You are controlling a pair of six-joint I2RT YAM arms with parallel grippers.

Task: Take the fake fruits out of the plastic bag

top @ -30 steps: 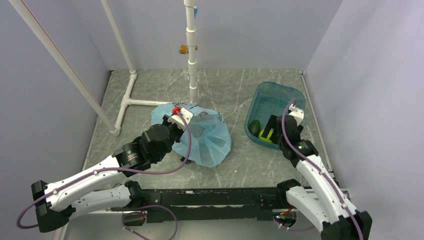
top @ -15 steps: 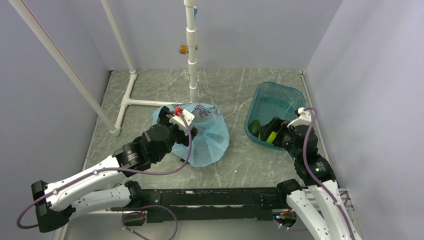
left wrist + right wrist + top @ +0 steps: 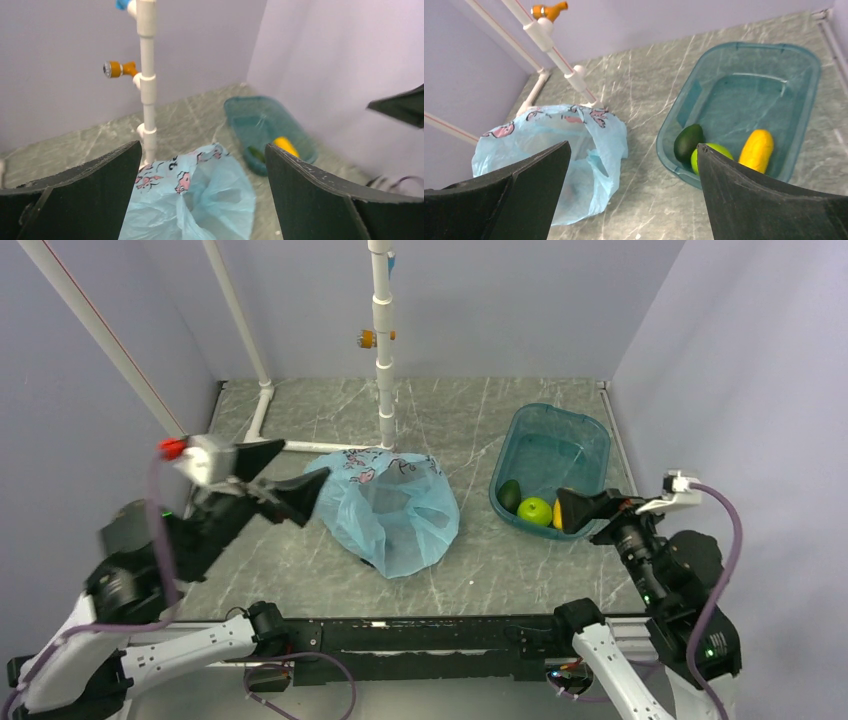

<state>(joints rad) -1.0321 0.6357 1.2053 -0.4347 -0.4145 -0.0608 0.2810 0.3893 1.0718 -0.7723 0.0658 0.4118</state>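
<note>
The light blue plastic bag (image 3: 392, 510) lies crumpled on the table's middle, its mouth slack; nothing shows inside it. In the teal tub (image 3: 556, 430) lie the three fake fruits: a dark green oval one (image 3: 510, 493), a bright green apple (image 3: 535, 510) and a yellow-orange one (image 3: 756, 150). My left gripper (image 3: 288, 476) hangs open, raised left of the bag and apart from it. Held above the tub's near rim, my right gripper (image 3: 592, 510) is open and empty. The left wrist view looks down on the bag (image 3: 200, 195); the right wrist view shows the bag (image 3: 569, 150) and the tub (image 3: 744, 47).
A white pipe stand (image 3: 384, 350) rises just behind the bag, with its foot bar (image 3: 262, 430) running left and a slanted pipe (image 3: 130, 370) at far left. Pale lavender walls close in the table on three sides.
My left gripper opened, let go of the bag and swung up and back to the left. The right gripper opened fully and drew back from the tub. The bag slumped a little.
</note>
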